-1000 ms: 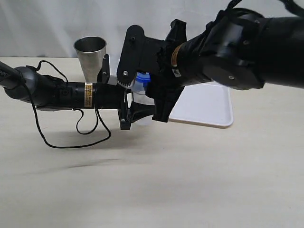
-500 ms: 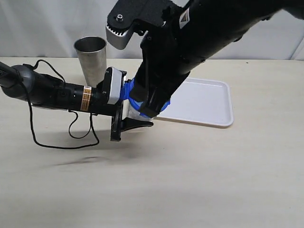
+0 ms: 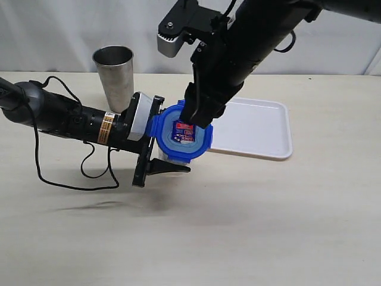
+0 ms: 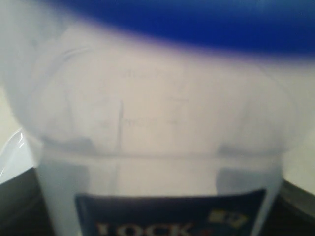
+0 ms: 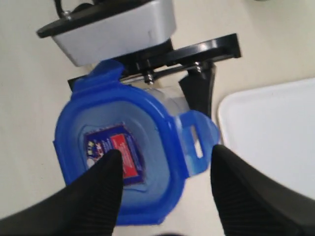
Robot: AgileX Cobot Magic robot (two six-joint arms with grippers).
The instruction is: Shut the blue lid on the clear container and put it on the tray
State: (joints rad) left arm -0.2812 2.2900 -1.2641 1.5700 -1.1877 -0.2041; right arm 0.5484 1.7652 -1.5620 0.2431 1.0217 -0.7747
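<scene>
The right gripper (image 5: 166, 151) stands spread over the lid (image 5: 118, 162), which sits on the container (image 4: 157, 137) with one flap sticking out. The left gripper (image 3: 156, 140) pinches the tilted container, beside the tray (image 3: 262, 128).

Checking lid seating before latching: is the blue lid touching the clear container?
Touching. The left wrist view shows the blue lid sitting directly on the clear container, with no gap between them. The right wrist view shows it covering the mouth.
</scene>
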